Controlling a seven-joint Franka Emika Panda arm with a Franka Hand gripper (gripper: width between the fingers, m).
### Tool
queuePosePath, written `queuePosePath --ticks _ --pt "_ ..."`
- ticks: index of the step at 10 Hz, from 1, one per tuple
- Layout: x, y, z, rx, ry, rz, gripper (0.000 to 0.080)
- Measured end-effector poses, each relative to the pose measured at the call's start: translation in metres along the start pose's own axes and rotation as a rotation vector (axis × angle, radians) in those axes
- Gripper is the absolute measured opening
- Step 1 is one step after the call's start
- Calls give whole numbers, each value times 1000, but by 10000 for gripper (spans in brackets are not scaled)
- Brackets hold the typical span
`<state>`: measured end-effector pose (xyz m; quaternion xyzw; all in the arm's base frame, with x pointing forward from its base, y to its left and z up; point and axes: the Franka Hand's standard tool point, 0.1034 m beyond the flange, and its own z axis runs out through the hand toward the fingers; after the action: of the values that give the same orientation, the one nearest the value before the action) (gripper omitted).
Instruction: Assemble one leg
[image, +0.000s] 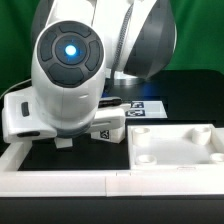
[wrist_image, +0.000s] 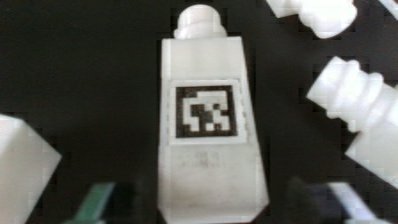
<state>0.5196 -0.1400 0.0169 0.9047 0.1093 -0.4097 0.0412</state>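
Nearest the lens in the exterior view ran a white rail (image: 60, 182), and right behind it the arm (image: 70, 70) bulked so large that it hid its own pincer. Under the arm sat a small white piece, probably the leg (image: 103, 128), though the cramped view left that unsure. The flat white panel (image: 175, 145) lay well away from the leg, to the exterior view's right of it, with another leg between, and the marker board (image: 143, 105) lay near that other leg, farther from the camera. In the wrist view the leg (wrist_image: 210, 120) filled the middle, lying flat on the dark table (wrist_image: 80, 70) with its square tag up and its narrow rounded tip pointing away from the gripper (wrist_image: 214, 200). The gripper was released: its dark fingers (wrist_image: 98, 200) stood one on each side of the leg's thick end, apart from it, with dark gaps showing. A second leg (wrist_image: 365, 100) lay near the leg's side, a third (wrist_image: 320, 15) off past its tip, and a white piece (wrist_image: 22, 165) on the opposite side. The leg looked light, stiff and smooth, so likely slippery. The flat sides of its thick body, about level with the tag, seemed the best hold, not the thin tip.
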Motion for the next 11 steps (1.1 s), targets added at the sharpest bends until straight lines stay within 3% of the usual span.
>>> queuePosePath --ticks 1,4,5,6,8,9,10,11 --pt "0 0 0 0 0 0 275" --pt "1 -1 -3 -2 6 -4 275" --pt "2 0 -13 -9 36 -12 275" --pt "-6 -5 -30 -9 36 -21 276" --pt "-19 -21 -91 -51 176 -28 276" --pt "-31 -36 -112 -65 217 -25 278" --pt "-25 -44 -119 -88 299 -1 278" --pt "-13 -40 -114 -94 379 -16 278"
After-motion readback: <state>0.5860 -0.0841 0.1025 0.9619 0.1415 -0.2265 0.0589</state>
